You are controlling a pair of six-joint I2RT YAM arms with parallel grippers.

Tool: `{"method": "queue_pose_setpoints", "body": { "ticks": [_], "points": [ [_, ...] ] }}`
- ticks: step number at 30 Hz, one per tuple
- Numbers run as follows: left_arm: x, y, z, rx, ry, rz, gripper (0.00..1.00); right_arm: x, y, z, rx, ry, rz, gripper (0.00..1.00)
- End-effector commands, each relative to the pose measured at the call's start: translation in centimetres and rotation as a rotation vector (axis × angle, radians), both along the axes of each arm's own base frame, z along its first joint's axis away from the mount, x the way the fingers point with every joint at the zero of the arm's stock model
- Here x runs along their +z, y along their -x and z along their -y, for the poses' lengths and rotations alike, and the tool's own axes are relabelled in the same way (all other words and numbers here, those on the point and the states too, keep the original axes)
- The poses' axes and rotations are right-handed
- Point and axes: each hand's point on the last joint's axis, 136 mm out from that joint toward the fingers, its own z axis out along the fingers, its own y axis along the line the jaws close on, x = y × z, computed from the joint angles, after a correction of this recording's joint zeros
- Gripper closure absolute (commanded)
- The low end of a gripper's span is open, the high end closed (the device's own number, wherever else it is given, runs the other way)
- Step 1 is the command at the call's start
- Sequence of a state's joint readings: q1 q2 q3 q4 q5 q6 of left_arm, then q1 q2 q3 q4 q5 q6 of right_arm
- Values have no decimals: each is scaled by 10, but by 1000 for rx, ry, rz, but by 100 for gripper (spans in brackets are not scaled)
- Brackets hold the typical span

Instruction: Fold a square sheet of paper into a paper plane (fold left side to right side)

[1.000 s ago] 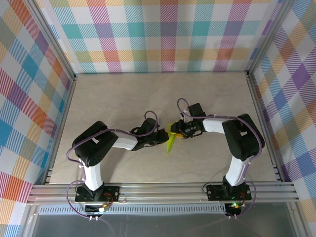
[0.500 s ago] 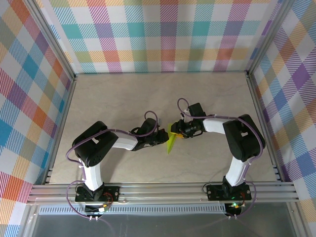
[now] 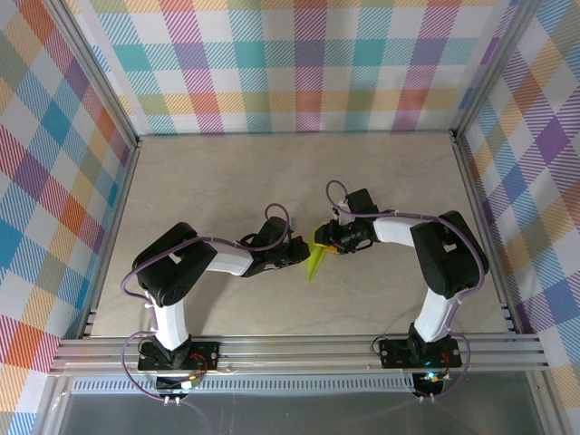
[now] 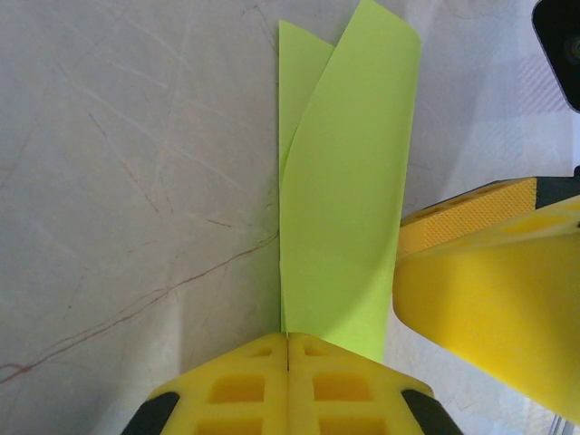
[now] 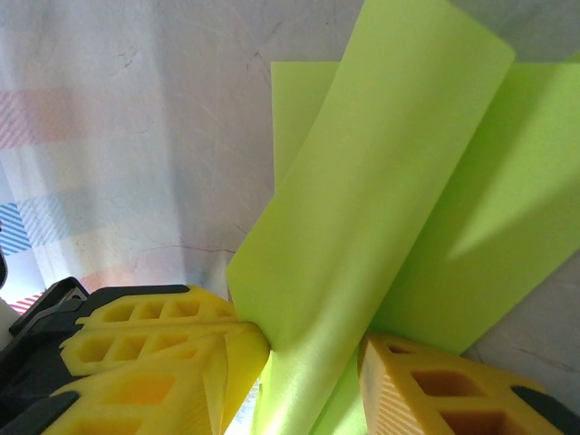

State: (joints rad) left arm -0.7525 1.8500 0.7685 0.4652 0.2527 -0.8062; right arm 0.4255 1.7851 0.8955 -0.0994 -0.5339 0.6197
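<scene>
The square sheet of paper is folded into a narrow lime strip at the table's middle, its point toward the near edge. My left gripper reaches it from the left and is shut. In the left wrist view its joined tips sit on the near end of the paper, level with the paper's left edge. My right gripper comes in from the right, jaws apart. A raised, curling flap of the paper passes through the right gripper and leans on its left finger.
The beige table has open room all around the paper. Checked walls and metal rails border it. One yellow finger of the right gripper stands close beside the left gripper's tips.
</scene>
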Motion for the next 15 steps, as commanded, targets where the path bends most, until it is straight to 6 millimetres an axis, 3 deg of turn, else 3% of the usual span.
{"method": "queue_pose_setpoints", "body": {
  "ticks": [1, 9, 15],
  "points": [
    [-26, 21, -8, -35, -58, -54, 100, -8, 8, 0, 17, 12, -27, 57],
    [0, 15, 6, -69, 19, 28, 100, -17, 9, -1, 27, 9, -48, 57],
    [6, 15, 11, -85, 33, 46, 100, -21, 10, -1, 33, 14, -54, 57]
  ]
}}
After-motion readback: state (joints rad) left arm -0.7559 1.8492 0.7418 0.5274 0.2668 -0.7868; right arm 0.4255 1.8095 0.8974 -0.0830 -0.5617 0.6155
